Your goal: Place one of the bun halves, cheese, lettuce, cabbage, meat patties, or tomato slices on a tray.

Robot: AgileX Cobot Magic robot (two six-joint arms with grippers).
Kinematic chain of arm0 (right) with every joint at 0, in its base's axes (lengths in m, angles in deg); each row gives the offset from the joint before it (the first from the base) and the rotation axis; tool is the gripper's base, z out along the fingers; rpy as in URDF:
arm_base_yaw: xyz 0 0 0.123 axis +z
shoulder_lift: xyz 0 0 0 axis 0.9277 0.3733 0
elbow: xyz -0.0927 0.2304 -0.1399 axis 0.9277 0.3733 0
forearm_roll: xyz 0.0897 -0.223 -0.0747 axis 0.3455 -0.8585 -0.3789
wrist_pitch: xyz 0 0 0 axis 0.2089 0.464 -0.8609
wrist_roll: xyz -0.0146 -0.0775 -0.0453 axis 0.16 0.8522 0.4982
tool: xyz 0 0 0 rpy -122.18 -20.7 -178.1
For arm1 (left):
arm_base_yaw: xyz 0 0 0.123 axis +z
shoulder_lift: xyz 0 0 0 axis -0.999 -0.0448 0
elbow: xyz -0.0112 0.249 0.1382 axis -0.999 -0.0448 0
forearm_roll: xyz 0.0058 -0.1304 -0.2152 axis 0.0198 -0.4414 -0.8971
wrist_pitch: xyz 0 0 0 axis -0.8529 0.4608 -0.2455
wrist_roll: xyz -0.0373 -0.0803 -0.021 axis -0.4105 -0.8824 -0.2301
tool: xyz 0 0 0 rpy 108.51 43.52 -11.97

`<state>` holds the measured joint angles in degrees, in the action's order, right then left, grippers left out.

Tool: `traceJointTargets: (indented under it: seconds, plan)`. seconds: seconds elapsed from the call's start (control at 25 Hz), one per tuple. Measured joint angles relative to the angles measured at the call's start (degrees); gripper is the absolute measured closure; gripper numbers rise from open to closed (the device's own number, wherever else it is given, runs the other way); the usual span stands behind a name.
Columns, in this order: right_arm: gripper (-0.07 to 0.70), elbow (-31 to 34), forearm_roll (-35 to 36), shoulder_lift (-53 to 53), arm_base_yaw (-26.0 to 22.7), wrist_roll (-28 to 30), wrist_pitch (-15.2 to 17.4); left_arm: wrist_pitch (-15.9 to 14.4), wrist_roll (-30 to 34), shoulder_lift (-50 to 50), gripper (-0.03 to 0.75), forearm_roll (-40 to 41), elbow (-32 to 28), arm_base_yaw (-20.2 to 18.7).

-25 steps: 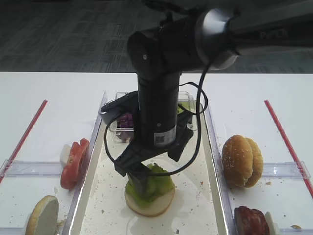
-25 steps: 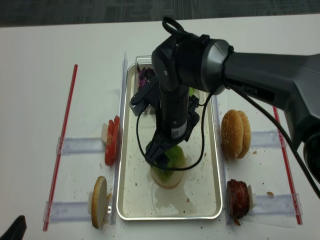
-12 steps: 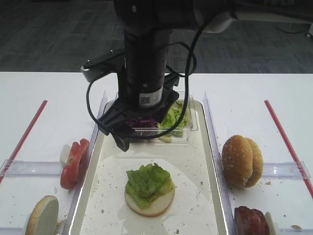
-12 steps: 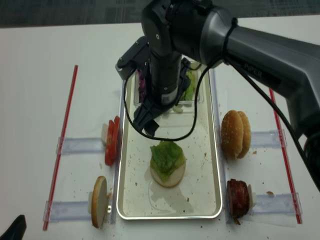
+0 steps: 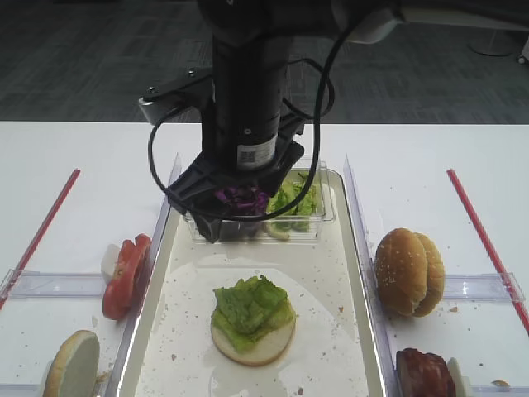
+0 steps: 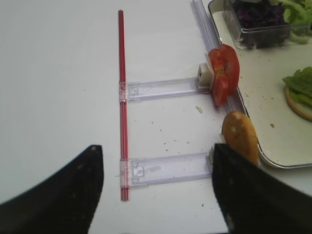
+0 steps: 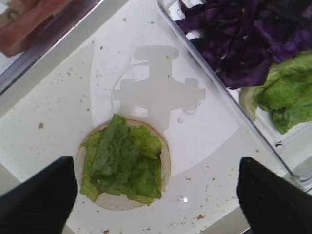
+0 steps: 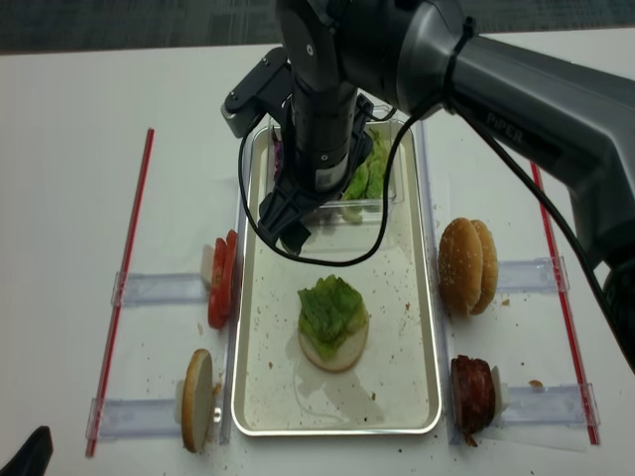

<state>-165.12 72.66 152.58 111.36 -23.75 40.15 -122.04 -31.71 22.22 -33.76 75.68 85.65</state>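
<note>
Red strips, clear tub on table

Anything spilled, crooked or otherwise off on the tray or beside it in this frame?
Mostly tidy. The tray is speckled with crumbs, with more on the table beside it. One green scrap lies inside the clear tub against its front wall. The lettuce sits fairly centred on the bun half.

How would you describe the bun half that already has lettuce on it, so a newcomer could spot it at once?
Start at the long cream tray in the middle of the table. Near its centre lies one bun half, flat, with green lettuce stacked on top. The other bun halves stand on edge outside the tray and carry nothing.
</note>
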Motion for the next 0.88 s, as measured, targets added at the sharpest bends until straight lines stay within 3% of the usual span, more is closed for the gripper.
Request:
traceJointTargets:
  seconds: [0.88]
  plan:
    - [-0.046, 0.00, 0.21, 0.00, -29.79, 0.29, 0.00, 0.00, 0.00, 0.00, 0.275, 0.00, 0.00, 0.00]
